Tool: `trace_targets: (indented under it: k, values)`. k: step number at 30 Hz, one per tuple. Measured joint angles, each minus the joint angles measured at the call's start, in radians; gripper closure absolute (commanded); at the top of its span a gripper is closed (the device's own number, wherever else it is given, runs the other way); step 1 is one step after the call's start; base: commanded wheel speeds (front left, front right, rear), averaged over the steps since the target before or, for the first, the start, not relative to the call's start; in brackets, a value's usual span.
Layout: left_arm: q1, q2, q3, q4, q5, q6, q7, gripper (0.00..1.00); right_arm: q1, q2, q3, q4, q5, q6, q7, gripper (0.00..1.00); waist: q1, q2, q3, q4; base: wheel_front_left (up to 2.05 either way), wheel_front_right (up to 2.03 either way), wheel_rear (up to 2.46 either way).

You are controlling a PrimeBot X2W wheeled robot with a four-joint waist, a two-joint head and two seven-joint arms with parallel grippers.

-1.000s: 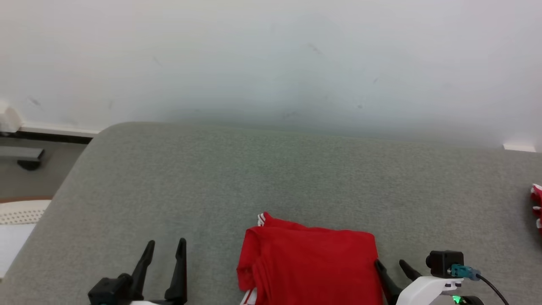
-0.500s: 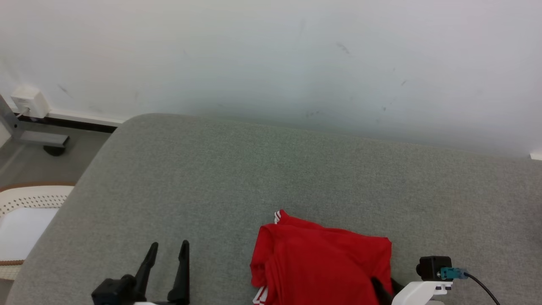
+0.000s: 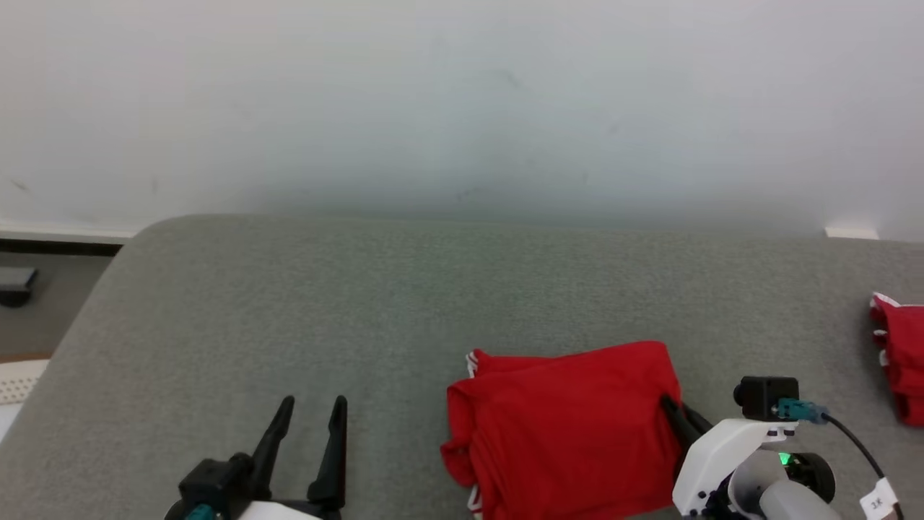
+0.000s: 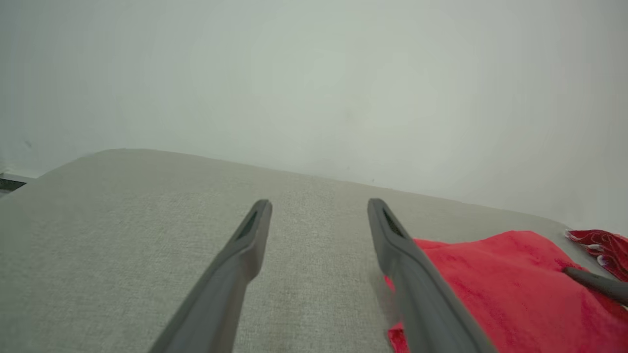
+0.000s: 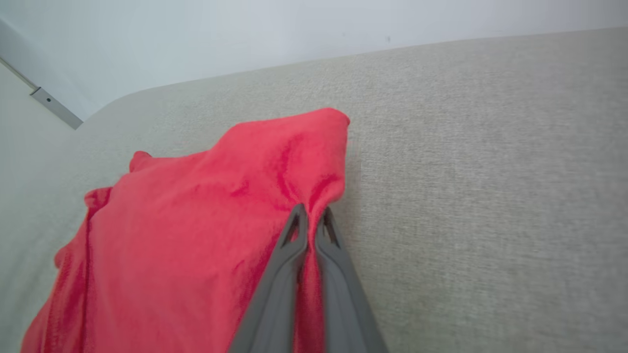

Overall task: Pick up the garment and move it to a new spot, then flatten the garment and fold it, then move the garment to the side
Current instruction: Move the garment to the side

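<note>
On the grey padded surface (image 3: 346,303), near its front edge, the garment (image 3: 563,426) lies as a compact red rectangle. It looks folded, with white trim showing at its left corners.

Step judged to be in hand: the carry to the side, taken from the garment's right edge.

- Every layer should be caught in the pinch. If only the top ply is held, the fold is likely to be peeled open on the lift. How many plies are caught cannot be told.
- The edge should be raised no more than needed and the bundle carried low and slowly, so that the loose left side is not dragged out of shape.
- A second red cloth (image 3: 899,361) lies at the far right — room should be left so the two are not mixed.

Right gripper (image 5: 312,212): fingers drawn almost together, a thin ridge of red cloth clamped between them, fabric puckered toward the tips.

Left gripper (image 3: 313,401): fingers spread wide, nothing held — poised over bare surface, apart from the garment's left edge.
</note>
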Motion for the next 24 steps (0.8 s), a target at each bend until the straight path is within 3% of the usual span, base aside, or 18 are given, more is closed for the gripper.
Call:
trace_targets:
  k: [7,16,24]
  values:
    - [-0.031,0.000,-0.057,-0.002,-0.010,-0.001,0.000,0.00,-0.022,-0.057,-0.018,-0.034,0.006,0.000,-0.025,1.00,0.0000,0.0000,0.008,-0.120,0.00,0.00,0.00]
    - [-0.046,0.000,-0.124,0.005,-0.011,-0.001,0.000,0.00,-0.023,-0.068,-0.038,-0.081,0.014,0.000,-0.041,1.00,0.0000,0.0000,0.031,-0.269,0.00,0.00,0.00]
    - [-0.073,-0.001,-0.137,-0.003,0.002,-0.001,0.000,0.00,-0.069,-0.078,-0.045,-0.140,0.016,0.000,-0.049,1.00,0.0000,0.0000,0.098,-0.300,0.00,0.00,0.00]
